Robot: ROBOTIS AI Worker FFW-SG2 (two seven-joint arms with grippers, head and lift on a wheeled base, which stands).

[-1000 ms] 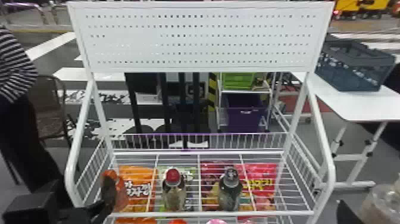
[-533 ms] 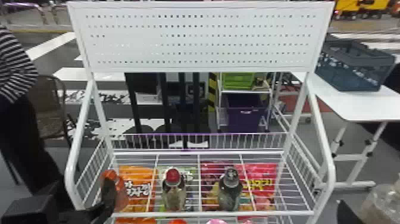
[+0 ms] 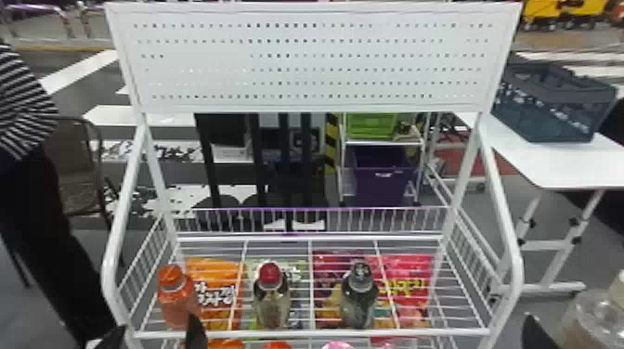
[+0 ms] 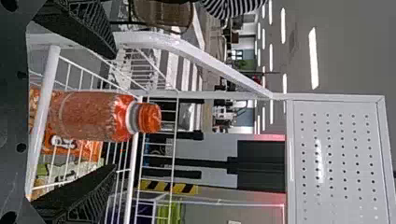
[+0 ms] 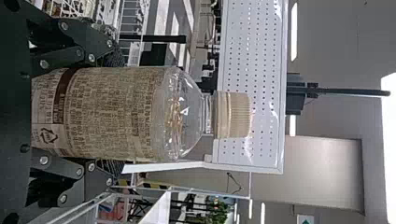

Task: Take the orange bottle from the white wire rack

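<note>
In the head view, the orange bottle is seen standing at the left front corner of the white wire rack, cap up, long axis close to upright. Beside it is the left gripper, coming in at the bottom edge, its dark fingers spread — one tip overlaps the lower part of the bottle. Farther right in the rack, a red-capped bottle and a dark-capped bottle are seen upright, with an orange snack bag near the orange one. At the lower right, part of the right gripper is seen next to a clear bottle.

Over to the left wrist view: the jaws are wide apart, and the orange bottle is framed between the ribbed fingers, space seen on both sides, nothing pinched. Its white neck ring is shown here, and the cap is pointed away from the rack's wire floor, so straight up in the room.

Now the right wrist view — the clear bottle is clamped between the two fingers, one on each side; its printed label and pale cap are in plain sight, cap up in the room.
</note>
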